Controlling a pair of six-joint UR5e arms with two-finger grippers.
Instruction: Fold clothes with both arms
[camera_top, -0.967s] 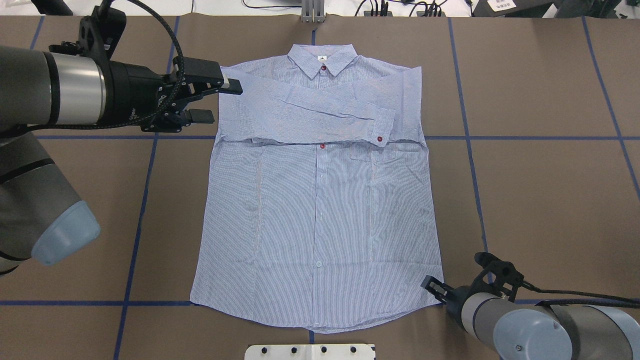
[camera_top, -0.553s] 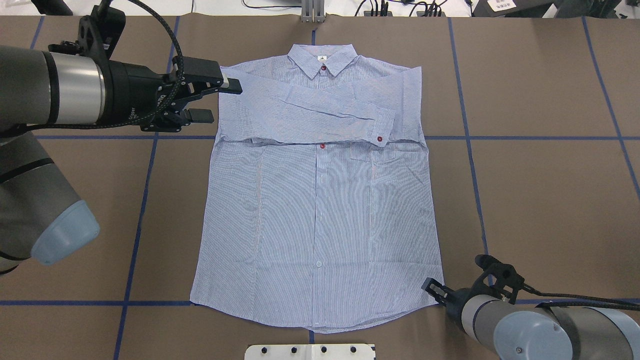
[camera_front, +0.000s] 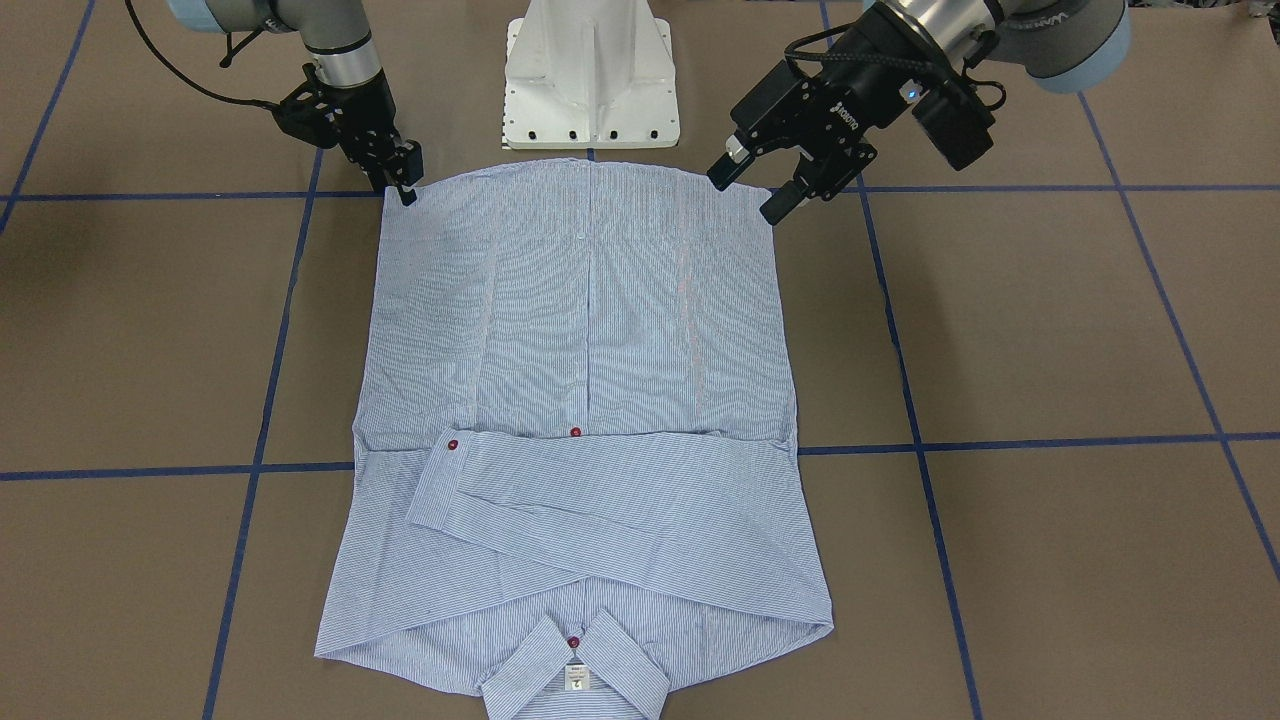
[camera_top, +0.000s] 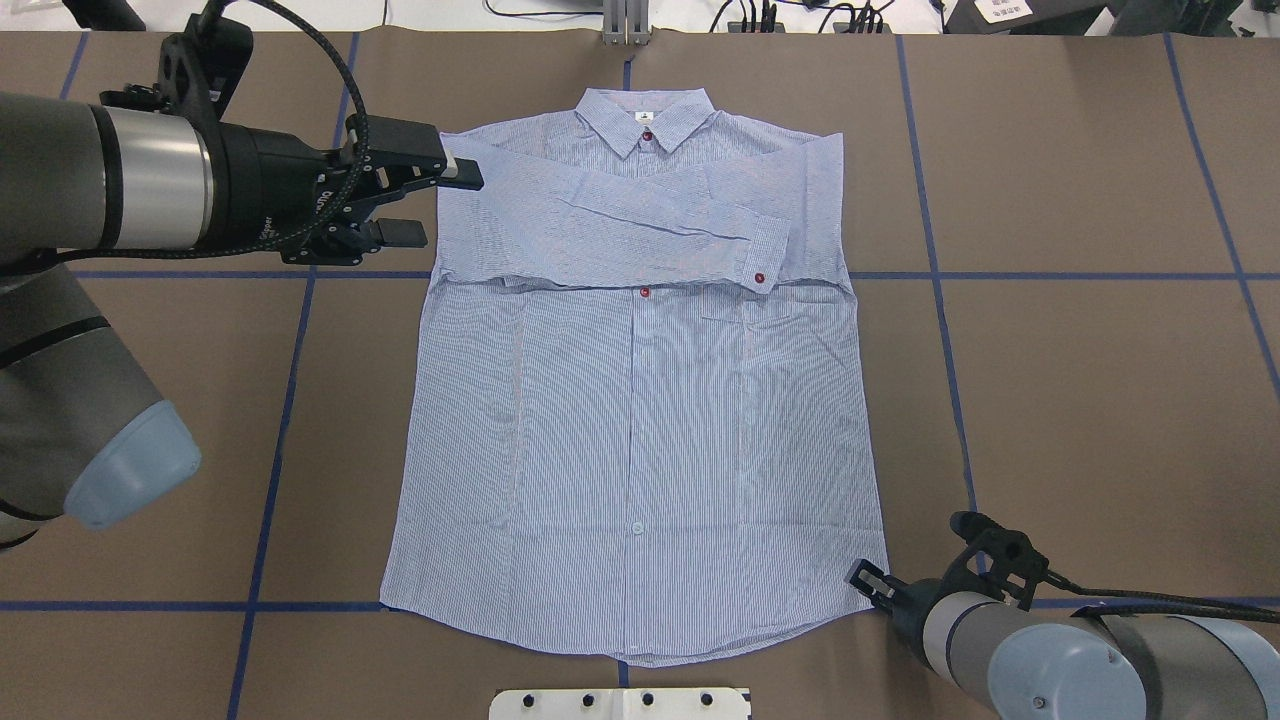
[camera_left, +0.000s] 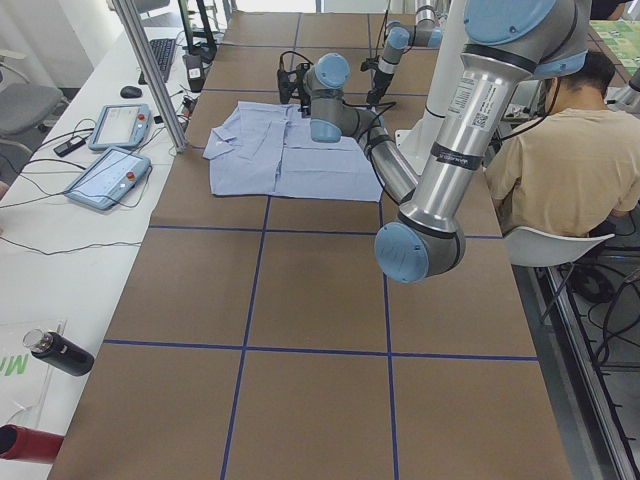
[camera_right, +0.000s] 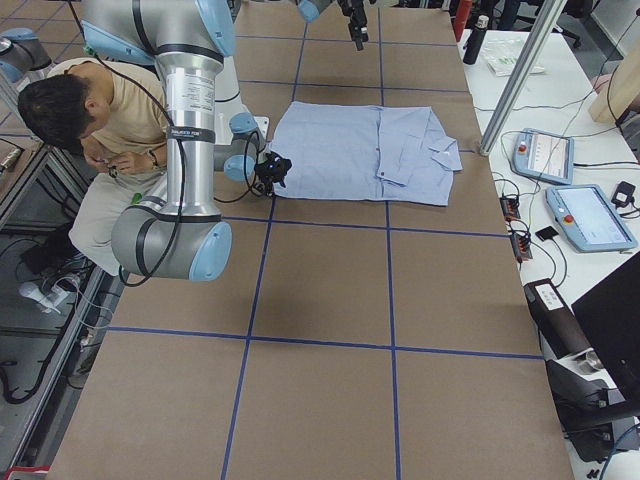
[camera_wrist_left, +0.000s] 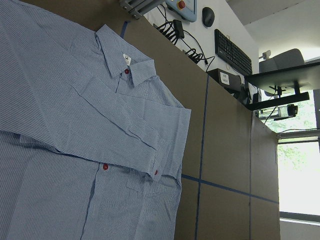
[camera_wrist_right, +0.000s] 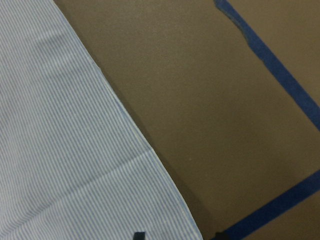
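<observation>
Overhead exterior: shirt (camera_top: 640, 430) lies flat, face up, mid table (camera_top: 1080, 400), with the collar far from the robot and both sleeves already crossed over the chest. Left gripper (camera_top: 450, 207) has jaws wide apart, holding nothing, by the shoulder edge. Right gripper (camera_top: 868, 582) is at the near hem corner on its own side.

Exterior front-facing: left gripper lines up with the other hem corner here, so it likely hangs high above the cloth, not touching. Right gripper is low at its corner.

Exterior left, exterior right: shirt lies flat on the table by the arms. Grippers are too small to judge.

Left wrist-mounted: looks down on the collar and crossed sleeves from well above.

Right wrist-mounted: two dark fingertips (camera_wrist_right: 137, 235) sit apart with the hem corner between them, nothing pinched.

Step, my read: sleeves done, hem-up fold starting. Next, the right gripper closes on its corner, the left drops to the opposite hem corner, and both lift together.
</observation>
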